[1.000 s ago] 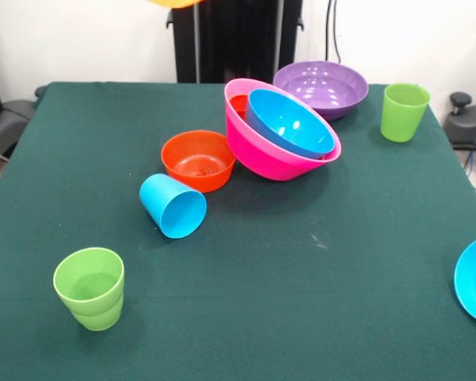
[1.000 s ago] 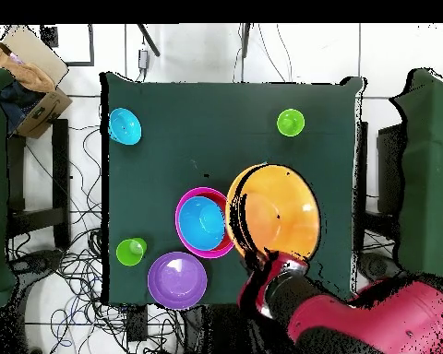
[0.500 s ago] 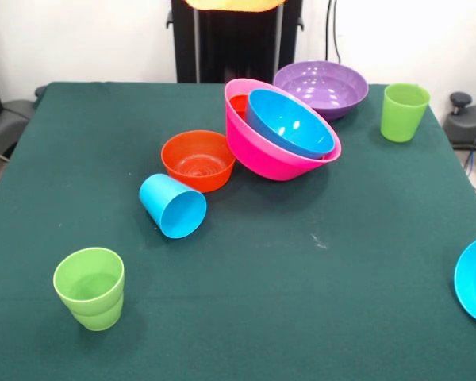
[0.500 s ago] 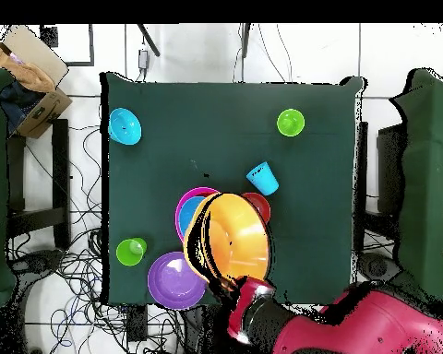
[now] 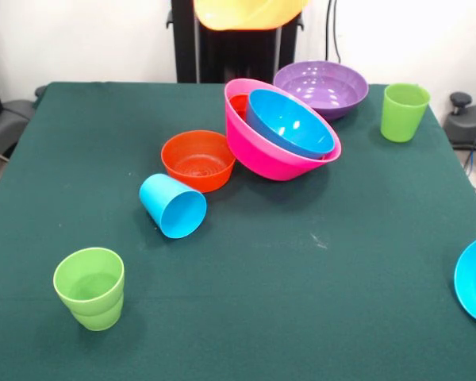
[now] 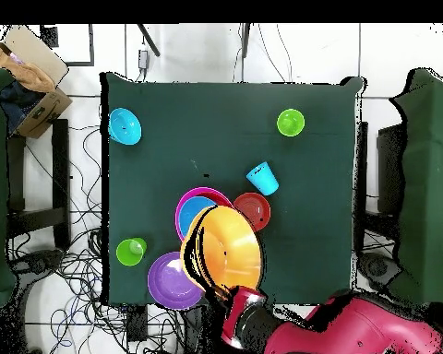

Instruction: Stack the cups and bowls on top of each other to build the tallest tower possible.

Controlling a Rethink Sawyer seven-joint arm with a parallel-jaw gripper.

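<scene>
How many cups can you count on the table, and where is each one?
3. A lime green cup stands at the front left, a sky blue cup lies tipped beside the small red-orange bowl, and another lime green cup stands by the purple bowl.

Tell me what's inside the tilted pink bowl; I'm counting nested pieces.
The pink bowl holds a blue bowl, with a red-orange bowl's rim peeking behind it. Anything beneath the blue bowl is covered.
</scene>
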